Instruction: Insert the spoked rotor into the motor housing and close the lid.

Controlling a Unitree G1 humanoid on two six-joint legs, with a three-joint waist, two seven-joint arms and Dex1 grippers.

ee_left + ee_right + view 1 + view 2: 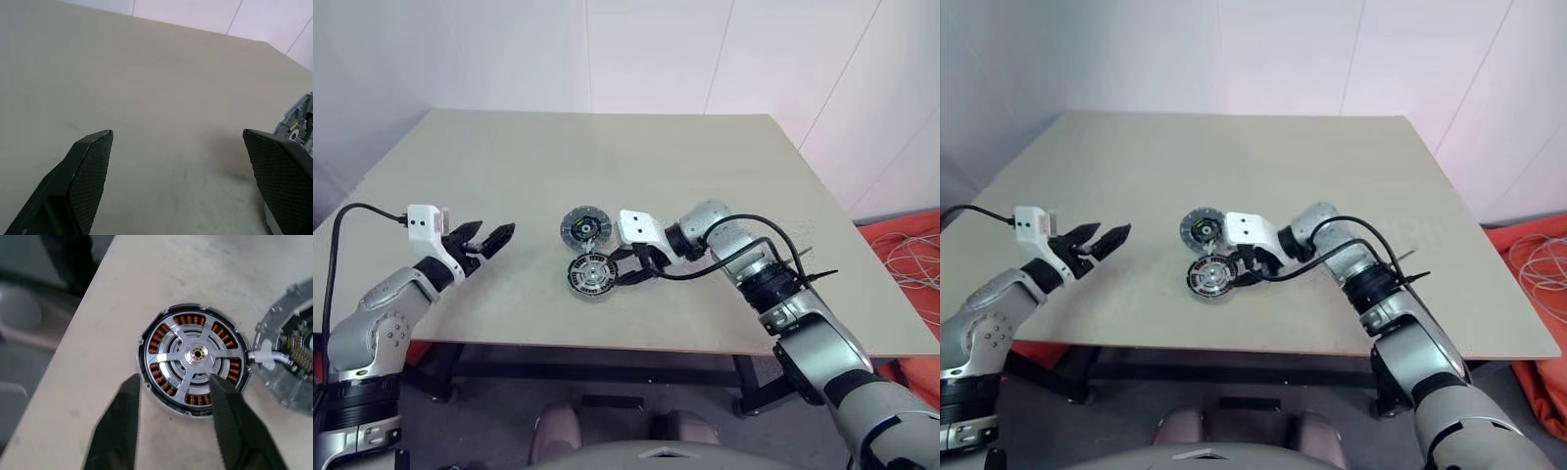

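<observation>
Above seated spoked rotor [193, 363], parted right end effector [178, 391]

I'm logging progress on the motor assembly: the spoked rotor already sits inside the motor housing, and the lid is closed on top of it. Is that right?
Half right. In the right wrist view the spoked rotor does sit inside the motor housing, copper windings showing between its spokes. But the lid is not on: it lies on the table beside the housing.

1. Worktop [509, 176]: matt beige, finely grained.
2. Spoked rotor [194, 354]: polished, glossy silvery metal.
3. Motor housing [157, 340]: copper-coloured windings.
4. Left end effector [178, 181] pads [90, 166]: black, textured, matt.
</observation>
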